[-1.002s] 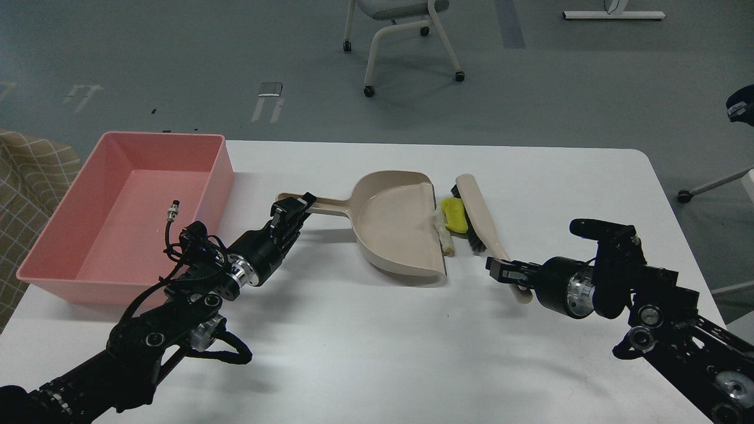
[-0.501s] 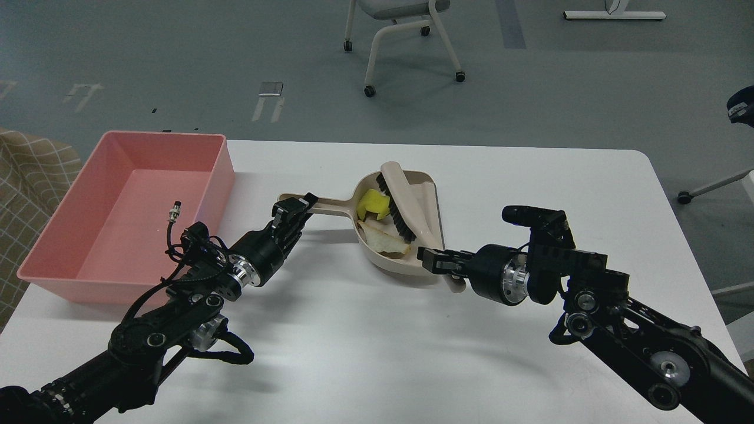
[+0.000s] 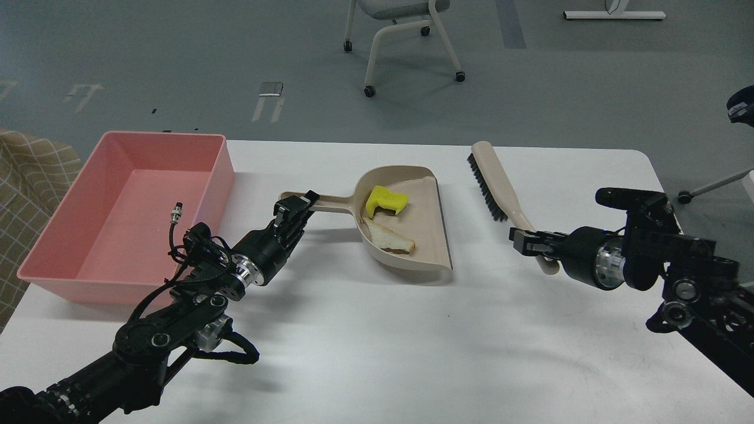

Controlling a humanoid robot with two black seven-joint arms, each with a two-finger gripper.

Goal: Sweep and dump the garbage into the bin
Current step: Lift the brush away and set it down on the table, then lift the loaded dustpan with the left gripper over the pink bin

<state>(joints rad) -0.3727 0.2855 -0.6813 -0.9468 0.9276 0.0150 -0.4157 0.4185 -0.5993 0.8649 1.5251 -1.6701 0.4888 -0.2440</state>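
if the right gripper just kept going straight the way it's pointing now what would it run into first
The right gripper, shut on the brush handle, points left toward the dustpan. Going straight, it would probably meet the bare table first, short of the dustpan's open lip. Its height above the table is unclear.

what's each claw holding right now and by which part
The left claw grips the dustpan at the end of its handle. The right claw grips the brush by its handle, bristles away from it.
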